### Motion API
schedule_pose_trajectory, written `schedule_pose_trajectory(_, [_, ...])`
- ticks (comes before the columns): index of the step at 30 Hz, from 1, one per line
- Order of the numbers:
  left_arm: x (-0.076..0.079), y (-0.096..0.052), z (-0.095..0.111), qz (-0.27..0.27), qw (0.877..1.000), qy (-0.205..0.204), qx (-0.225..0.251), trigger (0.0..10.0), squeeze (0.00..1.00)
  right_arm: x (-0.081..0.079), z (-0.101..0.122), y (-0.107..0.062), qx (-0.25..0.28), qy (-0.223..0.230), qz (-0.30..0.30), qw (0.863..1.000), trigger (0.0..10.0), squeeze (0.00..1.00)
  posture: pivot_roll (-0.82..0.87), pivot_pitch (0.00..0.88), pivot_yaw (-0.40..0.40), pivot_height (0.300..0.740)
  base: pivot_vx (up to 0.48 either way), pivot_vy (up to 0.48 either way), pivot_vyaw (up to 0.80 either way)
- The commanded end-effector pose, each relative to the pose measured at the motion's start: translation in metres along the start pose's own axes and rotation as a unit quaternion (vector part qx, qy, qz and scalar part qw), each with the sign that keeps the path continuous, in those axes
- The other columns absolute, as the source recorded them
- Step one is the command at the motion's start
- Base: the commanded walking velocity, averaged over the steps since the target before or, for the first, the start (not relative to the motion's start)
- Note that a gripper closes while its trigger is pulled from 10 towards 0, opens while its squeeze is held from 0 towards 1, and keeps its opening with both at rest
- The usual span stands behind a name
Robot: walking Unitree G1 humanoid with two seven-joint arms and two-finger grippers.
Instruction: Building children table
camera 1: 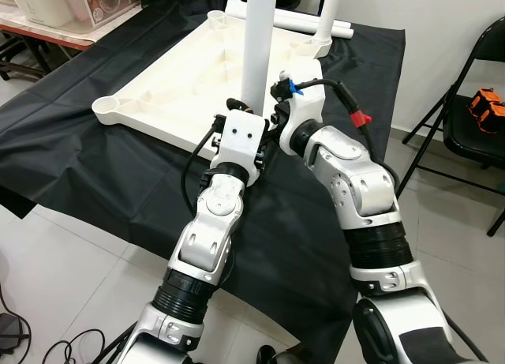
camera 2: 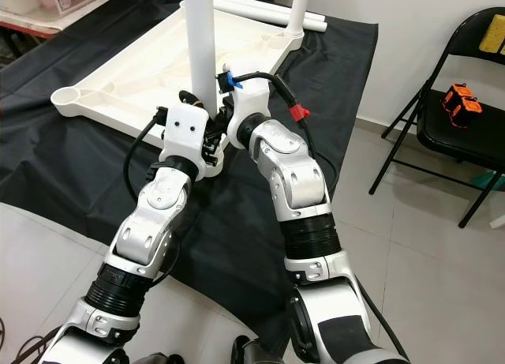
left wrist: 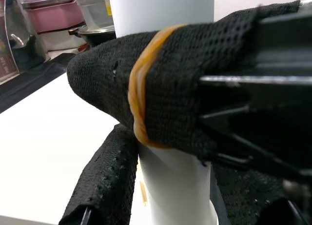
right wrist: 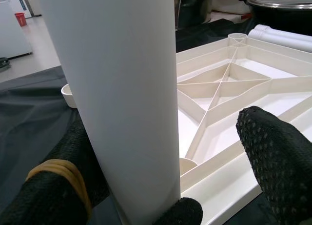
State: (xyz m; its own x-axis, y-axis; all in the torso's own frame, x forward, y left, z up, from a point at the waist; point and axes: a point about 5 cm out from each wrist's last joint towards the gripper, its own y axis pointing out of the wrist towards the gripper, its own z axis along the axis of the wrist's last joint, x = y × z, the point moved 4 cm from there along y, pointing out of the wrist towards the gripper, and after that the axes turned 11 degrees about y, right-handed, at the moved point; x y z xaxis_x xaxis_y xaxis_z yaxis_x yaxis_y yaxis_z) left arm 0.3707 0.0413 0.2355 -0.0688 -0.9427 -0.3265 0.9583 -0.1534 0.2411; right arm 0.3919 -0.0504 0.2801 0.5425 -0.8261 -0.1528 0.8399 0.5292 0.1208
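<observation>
Table leg [camera 1: 256, 48] looks light, stiff, slick; left pincer [camera 1: 254, 118] grips it low, right pincer [right wrist: 214, 186] stands open beside.

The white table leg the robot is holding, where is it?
The table leg stands upright at the near corner of the upside-down tabletop, between both grippers.

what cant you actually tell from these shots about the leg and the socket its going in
- Near corner socket: in both eye views the left gripper and right gripper cover the base of the upright white leg, so its seating in the tabletop is hidden.
- Leg top: cut off by the frame edge.
- Right gripper's grip: in the right wrist view one finger stands apart from the leg; contact unclear.
</observation>
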Motion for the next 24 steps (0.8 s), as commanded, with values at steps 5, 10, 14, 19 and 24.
schedule_pose_trajectory(5, [-0.0120,-0.0020,-0.0406,0.031,0.995,0.047,-0.084,10.0,0.00,-0.0142,0.0103,0.0012,0.039,0.016,0.030,0.999,4.1,0.00,-0.04,0.180,-0.048,0.740,0.000,0.000,0.00])
schedule_pose_trajectory(10, [-0.0117,-0.0015,-0.0395,0.030,0.995,0.046,-0.082,10.0,0.00,-0.0147,0.0109,0.0013,0.041,0.021,0.032,0.998,0.0,0.00,-0.03,0.182,-0.049,0.740,0.000,0.000,0.00])
schedule_pose_trajectory(14, [-0.0133,-0.0010,-0.0384,0.030,0.995,0.046,-0.080,10.0,0.00,-0.0154,0.0114,0.0014,0.043,0.024,0.035,0.998,0.0,0.00,-0.03,0.184,-0.047,0.740,0.000,0.000,0.00])
schedule_pose_trajectory(19, [-0.0192,0.0006,-0.0372,0.037,0.995,0.044,-0.079,10.0,0.00,-0.0163,0.0139,0.0019,0.047,0.028,0.037,0.998,0.0,0.00,-0.04,0.182,-0.046,0.740,0.000,0.000,0.00])
schedule_pose_trajectory(24, [-0.0199,0.0007,-0.0372,0.038,0.995,0.044,-0.079,10.0,0.06,-0.0163,0.0138,0.0017,0.047,0.029,0.036,0.998,0.0,0.00,-0.04,0.179,-0.045,0.740,0.000,0.000,0.00])
